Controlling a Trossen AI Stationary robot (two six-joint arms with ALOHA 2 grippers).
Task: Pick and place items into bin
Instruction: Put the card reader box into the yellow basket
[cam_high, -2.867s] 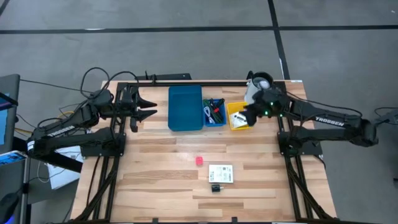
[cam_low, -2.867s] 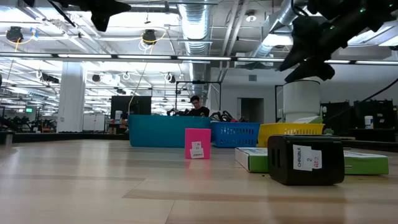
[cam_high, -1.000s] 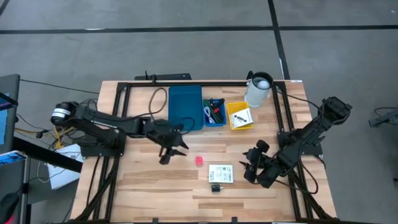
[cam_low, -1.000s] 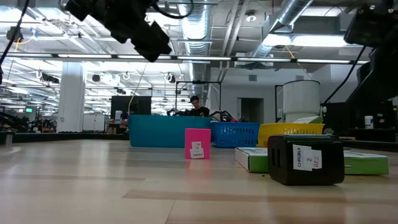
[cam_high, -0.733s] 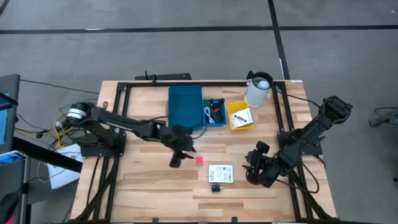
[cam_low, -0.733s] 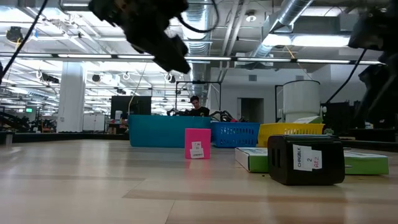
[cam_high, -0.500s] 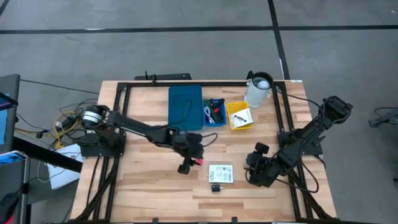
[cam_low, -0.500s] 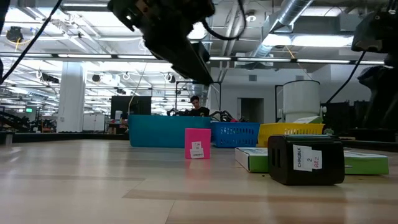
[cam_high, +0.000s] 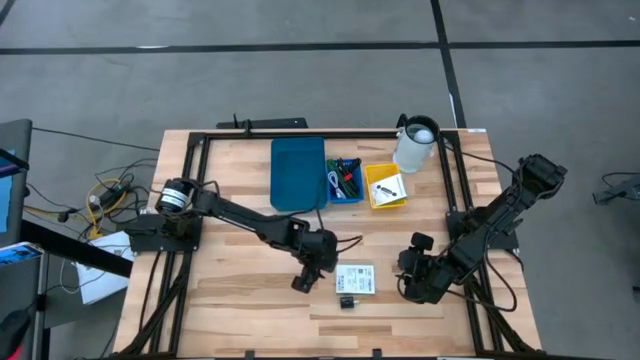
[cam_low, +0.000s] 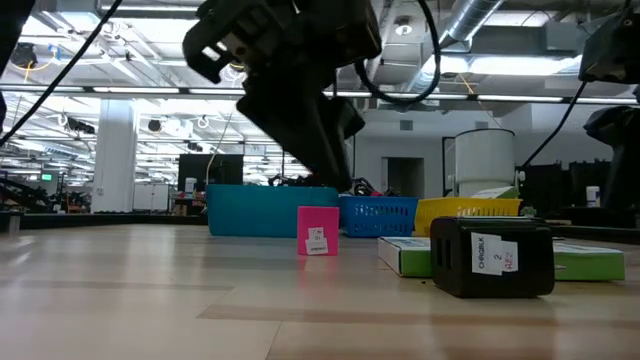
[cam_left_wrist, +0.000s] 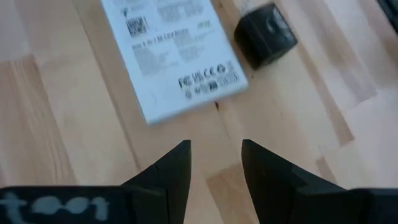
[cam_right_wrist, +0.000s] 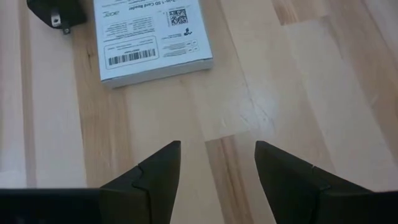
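Beside the white box (cam_high: 354, 277) — left gripper (cam_high: 303, 283) (parted).

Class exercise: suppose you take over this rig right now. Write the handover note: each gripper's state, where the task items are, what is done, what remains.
Left gripper: open, empty, low over the table centre, just short of the white printed box.
Right gripper: open, empty, waiting right of the box.
Small pink block: upright on the wood, hidden under the left arm from above.
Small black block: on the table beside the box.
Done: cables lie in the small blue basket; a card in the yellow tray.
Left: pink block, white box, black block.
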